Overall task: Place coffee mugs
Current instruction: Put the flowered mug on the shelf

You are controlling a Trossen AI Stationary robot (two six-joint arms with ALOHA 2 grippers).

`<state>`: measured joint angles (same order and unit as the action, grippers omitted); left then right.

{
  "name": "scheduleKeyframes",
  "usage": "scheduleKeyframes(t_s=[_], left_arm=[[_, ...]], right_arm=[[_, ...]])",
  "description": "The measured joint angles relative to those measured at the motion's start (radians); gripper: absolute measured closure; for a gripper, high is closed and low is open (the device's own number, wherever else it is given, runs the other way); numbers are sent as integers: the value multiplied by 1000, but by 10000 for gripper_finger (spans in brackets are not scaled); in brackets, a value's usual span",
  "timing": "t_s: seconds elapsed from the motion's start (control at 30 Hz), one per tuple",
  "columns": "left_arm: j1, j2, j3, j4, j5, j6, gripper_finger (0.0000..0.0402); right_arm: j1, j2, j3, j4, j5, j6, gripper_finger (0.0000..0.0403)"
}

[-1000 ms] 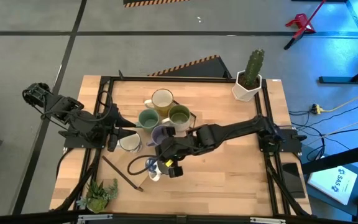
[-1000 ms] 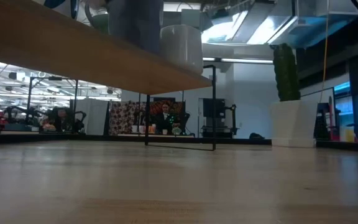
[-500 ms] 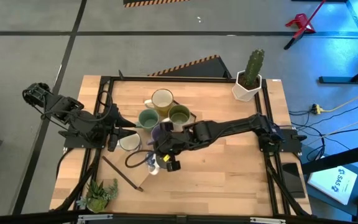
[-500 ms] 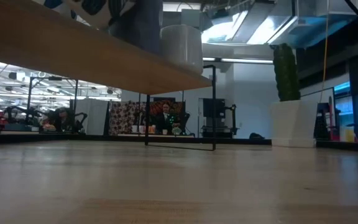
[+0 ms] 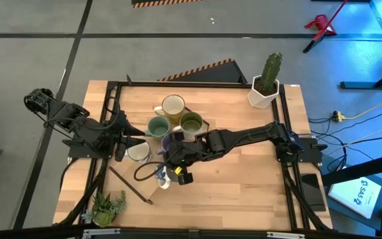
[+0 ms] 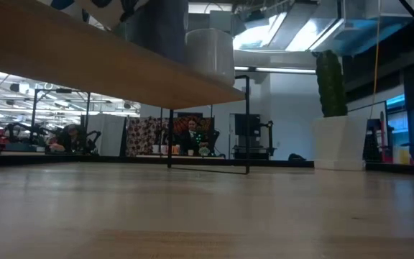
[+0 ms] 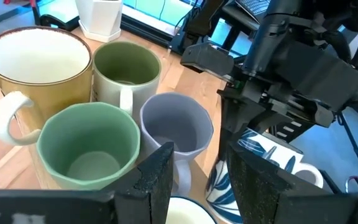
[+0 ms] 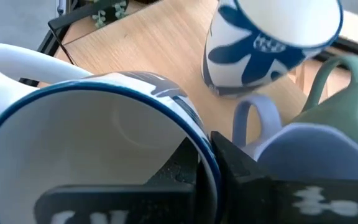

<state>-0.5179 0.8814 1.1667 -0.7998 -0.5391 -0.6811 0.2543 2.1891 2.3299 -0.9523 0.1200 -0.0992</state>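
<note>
Left arm folded low along the counter's [image 5: 244, 182] left edge, forearm reaching inward. Left claw [image 5: 121, 151] with fingers apart, just beside a cream mug [image 5: 138, 153]; in the left wrist view only a sliver of that mug's rim seen low between the fingers, contact not readable.

Centre: four mugs bunched close. Cream-and-yellow mug [image 5: 173, 106] rearmost, teal green mug [image 5: 158, 127] and olive-lined mug [image 5: 191, 123] in front of it, lavender mug [image 5: 172, 141] nearest, partly under the right arm.

Right arm stretched from the right edge across to the middle, wrist bent down. Right claw [image 8: 207, 158] clamped on the rim of a white mug with blue rim [image 8: 104, 124], tipped on its side, one finger inside, one outside. Second blue-patterned mug [image 8: 260, 43] standing just beyond, cut off at the frame edge.

Low view: pale, grey and blue-patterned mugs at the top edge.

Right: open wood before and behind the right arm; cactus pot [image 5: 264, 93] at the far right corner.
</note>
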Motion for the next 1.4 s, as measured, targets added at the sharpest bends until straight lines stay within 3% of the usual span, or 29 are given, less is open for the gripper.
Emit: scheduleKeyframes(t_s=[1.03,1.4], left_arm=[[0,0,0,0,0,0,260],[0,0,0,0,1,0,260]], right_arm=[[0,11,0,45,-10,-53,383],[-1,11,0,75,2,-56,312]])
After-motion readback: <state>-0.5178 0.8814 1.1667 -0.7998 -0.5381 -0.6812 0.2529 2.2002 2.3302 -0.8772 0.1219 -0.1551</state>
